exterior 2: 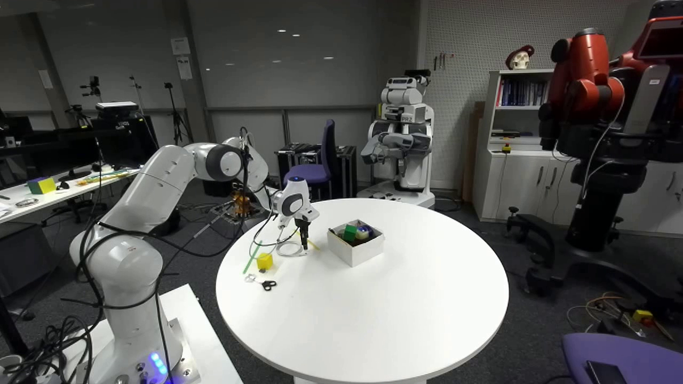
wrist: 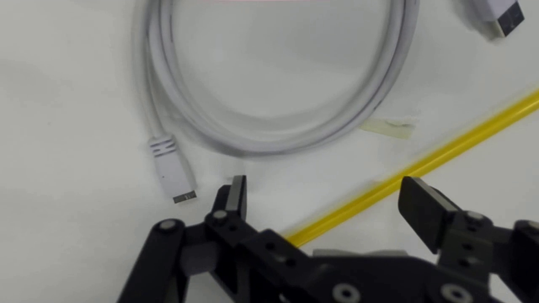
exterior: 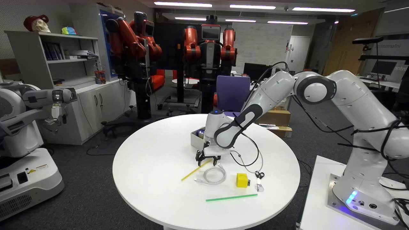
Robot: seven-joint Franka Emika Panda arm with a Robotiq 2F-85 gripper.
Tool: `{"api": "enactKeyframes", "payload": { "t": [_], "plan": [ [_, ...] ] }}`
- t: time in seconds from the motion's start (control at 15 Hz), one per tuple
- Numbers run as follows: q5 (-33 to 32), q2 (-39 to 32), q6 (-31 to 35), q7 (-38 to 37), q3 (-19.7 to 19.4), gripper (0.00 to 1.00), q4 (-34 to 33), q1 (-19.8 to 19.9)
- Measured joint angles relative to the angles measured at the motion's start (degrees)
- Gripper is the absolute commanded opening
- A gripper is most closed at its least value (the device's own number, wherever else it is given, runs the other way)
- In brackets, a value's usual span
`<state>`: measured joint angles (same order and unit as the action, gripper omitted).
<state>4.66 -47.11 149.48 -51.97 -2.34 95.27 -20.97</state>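
- Long yellow plastic rod (wrist: 379, 189) shows a smooth, glossy surface.
- Coiled white plastic-sheathed cable (wrist: 269, 146) carries a soft sheen.
- Round white counter (exterior 2: 405, 309) looks smooth.

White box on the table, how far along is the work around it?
Seemingly done: the white box contains a green block and a blue-and-white round item. In hand: nothing gripped; the open gripper is low by the coiled cable and the yellow stick. Apparently left: those two, plus the yellow cube, scissors and green stick, all outside the box.
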Motion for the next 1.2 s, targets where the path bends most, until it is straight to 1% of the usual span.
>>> {"api": "enactKeyframes", "payload": {
  "t": [0.47, 1.0, 1.2],
  "plan": [
    [0.03, 0.03, 0.00, -0.38, 0.00, 1.00, -0.64, 0.07],
    [-0.02, -0.17, -0.13, -2.69, -0.35, 1.00, -0.86, -0.21],
    [-0.07, -0.59, -1.16, -3.80, -0.62, 1.00, -1.64, -0.49]
  ]
}}
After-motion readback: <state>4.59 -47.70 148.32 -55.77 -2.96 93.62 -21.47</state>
